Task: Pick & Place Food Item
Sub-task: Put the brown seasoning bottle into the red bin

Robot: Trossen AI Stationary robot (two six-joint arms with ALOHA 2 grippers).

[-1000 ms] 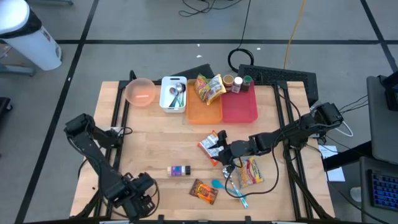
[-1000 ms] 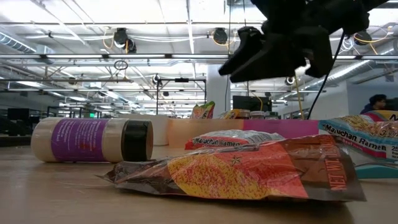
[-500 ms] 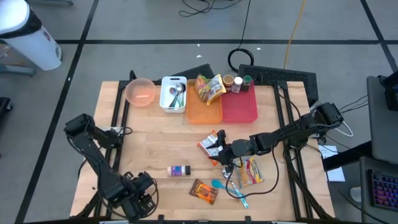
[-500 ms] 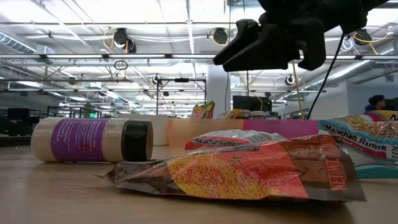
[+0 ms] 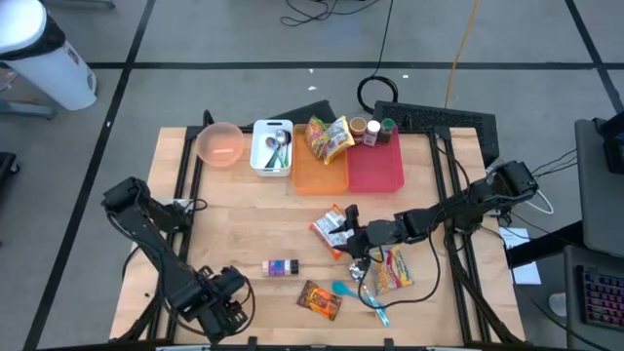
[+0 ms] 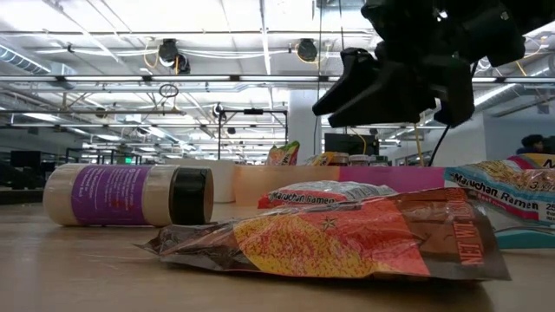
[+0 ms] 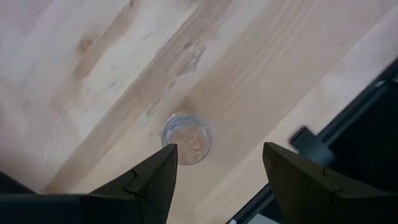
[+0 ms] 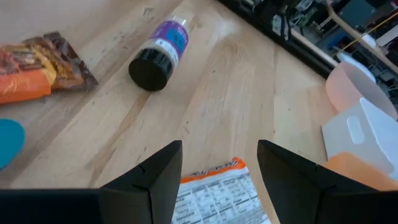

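One step in hand, by the look of it: hovered with the right claw (image 5: 357,237) open and empty over the ramen (image 5: 331,226) lying mid-bench (image 5: 244,214), so next probably needed to drop, straddle the packet and close, while the left claw (image 5: 226,297) waited open near the front edge.

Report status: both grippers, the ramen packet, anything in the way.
Right gripper open, empty, above ramen packet. Left gripper open, parked at the table's near edge. Second ramen packet and blue spoon lie close by.
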